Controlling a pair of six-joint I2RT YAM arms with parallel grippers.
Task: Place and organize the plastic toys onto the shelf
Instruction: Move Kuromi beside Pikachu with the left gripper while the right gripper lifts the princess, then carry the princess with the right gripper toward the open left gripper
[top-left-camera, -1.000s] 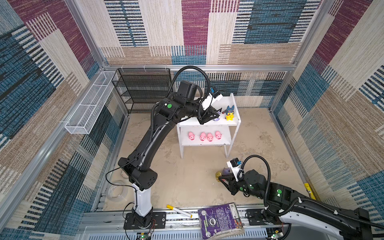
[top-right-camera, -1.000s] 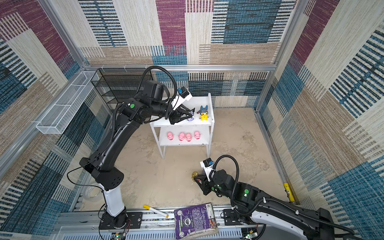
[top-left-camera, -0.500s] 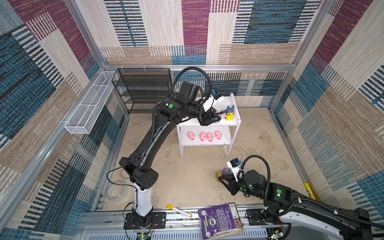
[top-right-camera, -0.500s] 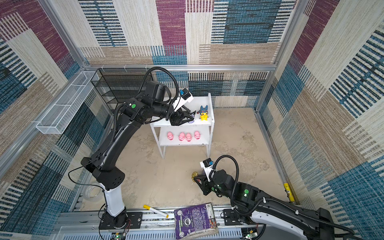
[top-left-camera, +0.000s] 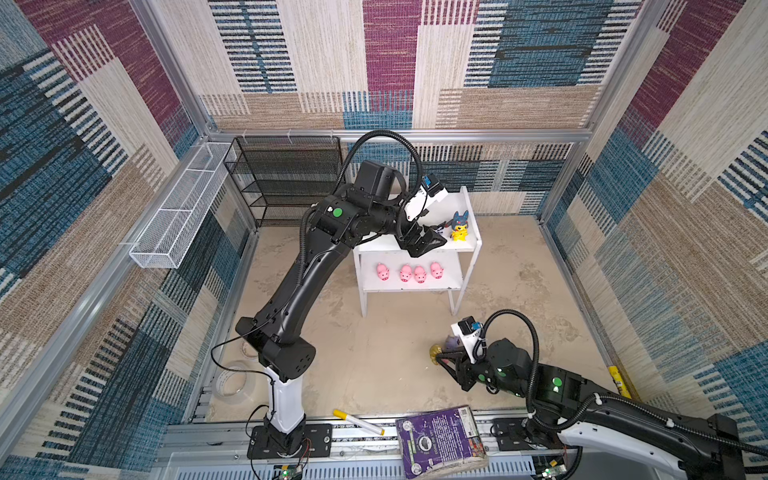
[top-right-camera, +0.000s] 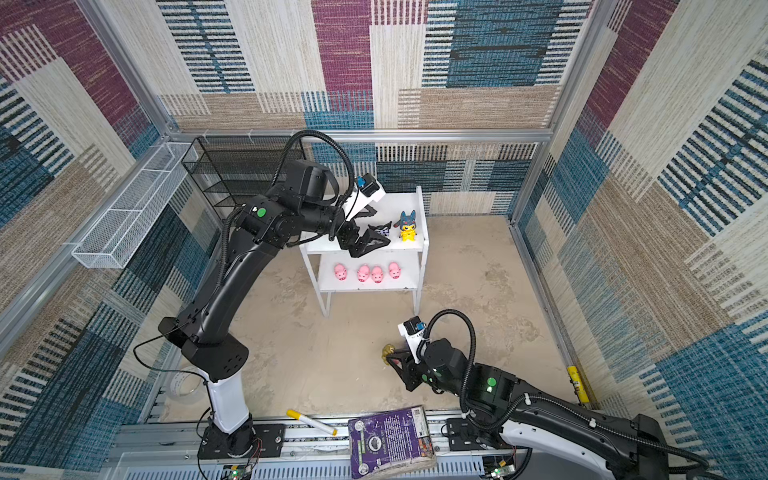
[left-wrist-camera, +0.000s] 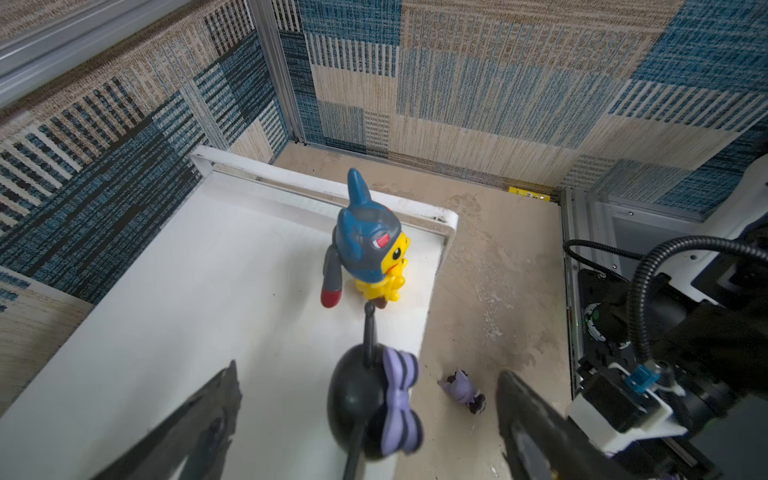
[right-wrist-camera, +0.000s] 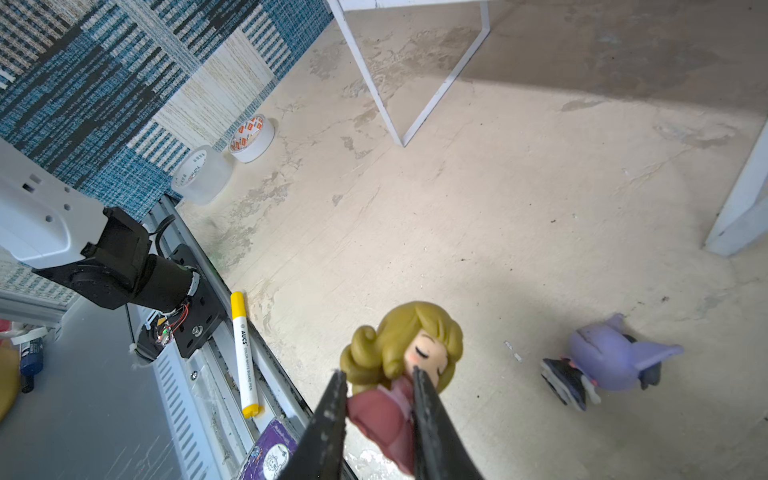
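Note:
The white shelf (top-left-camera: 451, 284) stands at the back centre, with several pink pigs (top-left-camera: 406, 273) in a row on its lower board. On the top board, the yellow blue-hooded toy (left-wrist-camera: 370, 253) stands near the right panel. Beside it, at the board's front edge, is the black-purple eared toy (left-wrist-camera: 357, 407). My left gripper (left-wrist-camera: 369, 370) is open, with one jaw on each side of that toy and not touching it. My right gripper (right-wrist-camera: 378, 374), low over the floor, is shut on the blonde girl (right-wrist-camera: 407, 345). The lilac eared toy (right-wrist-camera: 611, 365) lies on the floor beside it.
A black wire-mesh rack (top-left-camera: 286, 178) and a long white wire basket (top-left-camera: 178, 212) are at the back left. A yellow-capped marker (top-left-camera: 358, 422) and a purple book (top-left-camera: 440, 440) lie on the front rail. Two tape rolls (right-wrist-camera: 249, 137) sit by the left wall.
My left gripper has opened wide and let go of the black-purple eared toy on the top board. The right arm with the blonde girl has not moved.

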